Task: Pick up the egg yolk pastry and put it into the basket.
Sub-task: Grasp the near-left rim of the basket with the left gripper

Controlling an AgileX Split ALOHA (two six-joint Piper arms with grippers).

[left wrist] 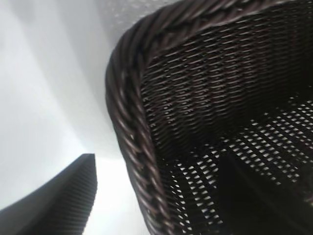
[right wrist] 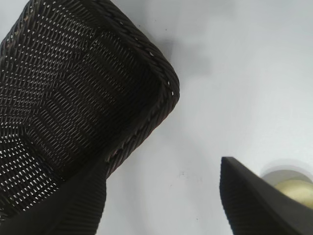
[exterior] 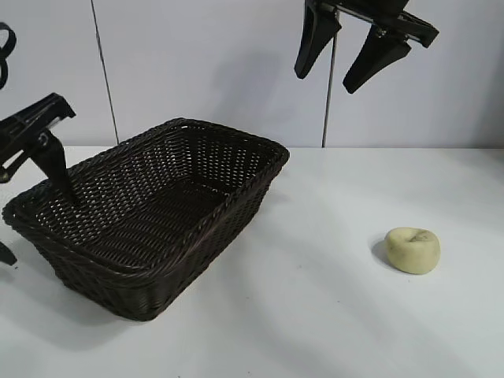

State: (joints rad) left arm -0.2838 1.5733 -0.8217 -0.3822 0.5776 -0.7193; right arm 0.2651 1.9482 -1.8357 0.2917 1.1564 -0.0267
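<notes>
Plain white desk (exterior: pixel 331 315) is taking up the whole lower part of the exterior view, smooth and matte, catching soft shadows. Behind it a pale bluish-white wall (exterior: pixel 213 63) is running straight across, split into panels by two thin dark vertical seams (exterior: pixel 105 75). Lighting is looking even and diffuse, no harsh glare anywhere.

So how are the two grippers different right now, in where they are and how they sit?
The left gripper is low at the basket, one finger dipping inside its near-left corner; the right gripper hangs high above the table, over nothing. The left one straddles the braided rim; the right touches nothing, with the egg yolk pastry lying below and to its side. Both are open and empty.
</notes>
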